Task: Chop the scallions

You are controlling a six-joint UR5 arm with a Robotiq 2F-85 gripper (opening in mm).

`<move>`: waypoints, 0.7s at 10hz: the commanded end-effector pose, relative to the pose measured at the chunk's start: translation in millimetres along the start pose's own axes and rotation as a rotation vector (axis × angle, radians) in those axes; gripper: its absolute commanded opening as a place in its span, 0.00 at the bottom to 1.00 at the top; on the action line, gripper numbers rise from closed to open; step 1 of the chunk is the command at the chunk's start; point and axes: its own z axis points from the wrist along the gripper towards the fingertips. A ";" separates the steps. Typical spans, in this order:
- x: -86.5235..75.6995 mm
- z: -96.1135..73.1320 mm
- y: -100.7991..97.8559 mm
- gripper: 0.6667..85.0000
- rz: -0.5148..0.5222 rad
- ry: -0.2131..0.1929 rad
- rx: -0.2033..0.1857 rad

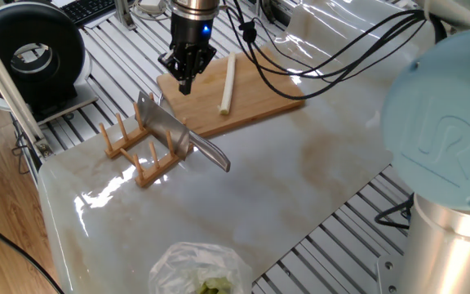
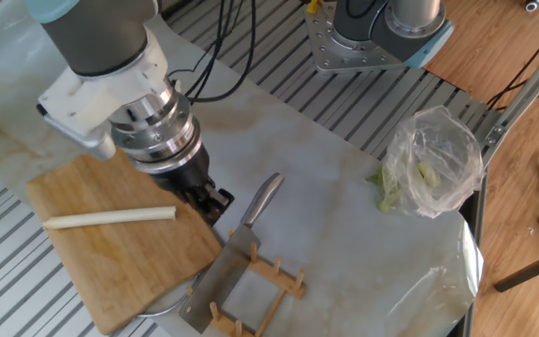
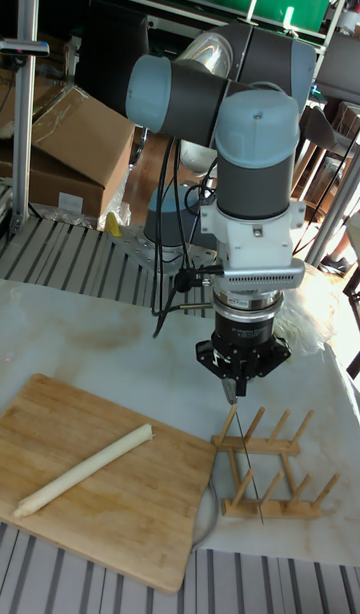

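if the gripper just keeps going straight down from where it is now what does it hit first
Most likely the cleaver standing in the wooden rack. In the tall fixed view the gripper hangs right above its thin upright blade. The other views put it near the cutting board edge, so depth is uncertain. The scallion lies off to the side.

Glossy marble table [image 1: 300, 163]; wooden board [image 2: 110, 253]; steel cleaver [image 1: 174, 131].

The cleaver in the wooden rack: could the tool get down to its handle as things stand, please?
Probably yes. The tool hangs empty just above the cleaver, whose handle sticks out of the wooden rack over bare table with nothing lying across it. The scallion lies apart on the cutting board.
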 end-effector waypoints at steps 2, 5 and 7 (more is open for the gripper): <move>-15.8 0.0 3.1 0.07 -0.013 -0.054 -0.013; -27.7 23.3 9.2 0.13 0.015 -0.027 -0.034; -24.2 24.2 -0.1 0.26 -0.002 -0.028 -0.026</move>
